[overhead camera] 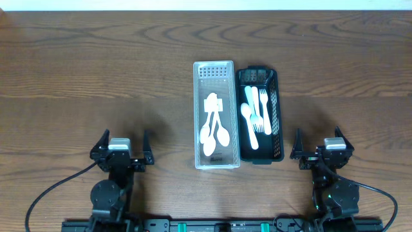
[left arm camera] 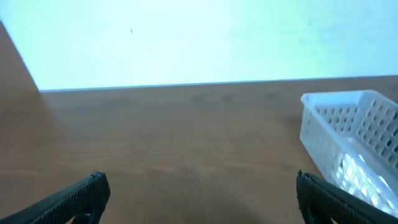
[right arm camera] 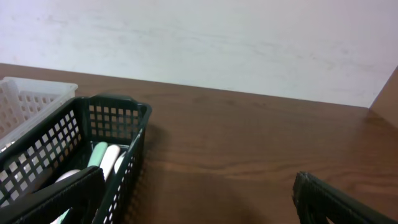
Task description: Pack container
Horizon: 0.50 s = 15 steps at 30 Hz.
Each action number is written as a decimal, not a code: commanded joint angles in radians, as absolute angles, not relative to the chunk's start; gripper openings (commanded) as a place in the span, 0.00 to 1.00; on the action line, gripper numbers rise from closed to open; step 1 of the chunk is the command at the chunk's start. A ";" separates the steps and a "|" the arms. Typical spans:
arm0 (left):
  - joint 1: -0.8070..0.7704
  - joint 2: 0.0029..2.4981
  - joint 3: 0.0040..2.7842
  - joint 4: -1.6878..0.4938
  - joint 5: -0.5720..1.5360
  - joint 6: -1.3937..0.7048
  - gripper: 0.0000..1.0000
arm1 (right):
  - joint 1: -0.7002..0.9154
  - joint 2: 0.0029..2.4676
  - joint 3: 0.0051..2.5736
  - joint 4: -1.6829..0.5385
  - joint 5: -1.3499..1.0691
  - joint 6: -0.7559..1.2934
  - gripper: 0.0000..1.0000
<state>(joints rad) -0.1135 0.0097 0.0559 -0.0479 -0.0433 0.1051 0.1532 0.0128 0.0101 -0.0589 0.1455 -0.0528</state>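
Table [overhead camera: 77,77], wood.
- Two baskets at centre, long sides touching, well apart from all edges.
- White basket [overhead camera: 196,116] on left: three white spoons [overhead camera: 211,145] as far as can be told, bowls toward front edge, handles overlapping.
- Black basket [overhead camera: 280,122] on right: white cutlery [overhead camera: 256,119], forks plus at least one spoon, overlapping, exact count unclear.
- Two grippers near front edge.
- Left gripper [overhead camera: 125,142]: jaws spread wide, nothing between them.
- Right gripper [overhead camera: 320,147]: same, wide apart, empty.
- Neither touches a basket.
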 commanded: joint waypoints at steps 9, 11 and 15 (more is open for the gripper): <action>-0.117 0.002 0.004 -0.071 0.012 0.100 0.98 | 0.144 0.009 0.006 -0.060 0.138 -0.065 0.99; -0.117 0.004 0.004 -0.070 0.012 0.100 0.98 | 0.144 0.009 0.006 -0.060 0.138 -0.065 0.99; -0.117 0.006 0.004 -0.070 0.012 0.100 0.98 | 0.144 0.009 0.006 -0.060 0.138 -0.065 0.99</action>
